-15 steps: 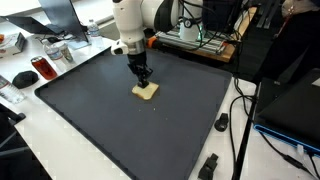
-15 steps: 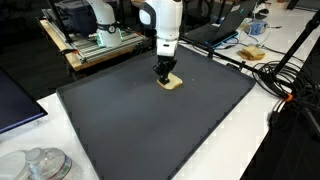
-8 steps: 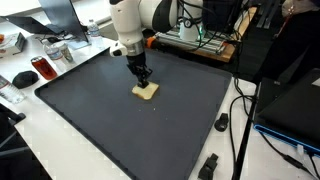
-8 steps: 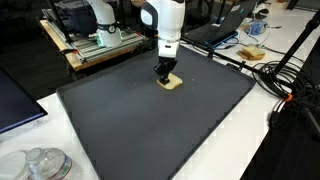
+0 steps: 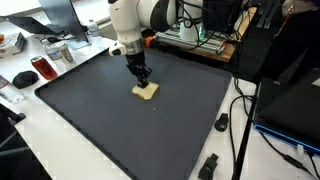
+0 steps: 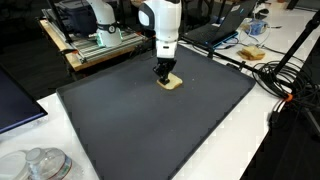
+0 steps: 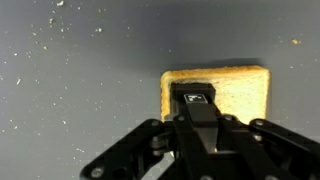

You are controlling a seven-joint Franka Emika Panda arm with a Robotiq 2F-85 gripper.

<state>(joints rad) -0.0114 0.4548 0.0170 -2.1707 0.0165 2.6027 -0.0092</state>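
A flat tan square slice of bread (image 5: 147, 93) (image 6: 174, 83) lies on the large dark mat (image 5: 130, 130) (image 6: 150, 130), toward its far side in both exterior views. My gripper (image 5: 143, 80) (image 6: 165, 75) points straight down at the bread's edge, fingers slightly apart. In the wrist view the gripper (image 7: 197, 100) covers the left half of the bread (image 7: 242, 90), its tips at or just above the bread's surface; whether they touch it I cannot tell. Something seems to be between the fingers; what it is I cannot tell.
Beside the mat stand a red can (image 5: 41, 68), a black mouse (image 5: 23, 78) and small black parts (image 5: 222, 123). Elsewhere are a clear container (image 6: 38, 165), cables (image 6: 285, 75), a laptop (image 6: 222, 25) and a wooden frame (image 6: 95, 45).
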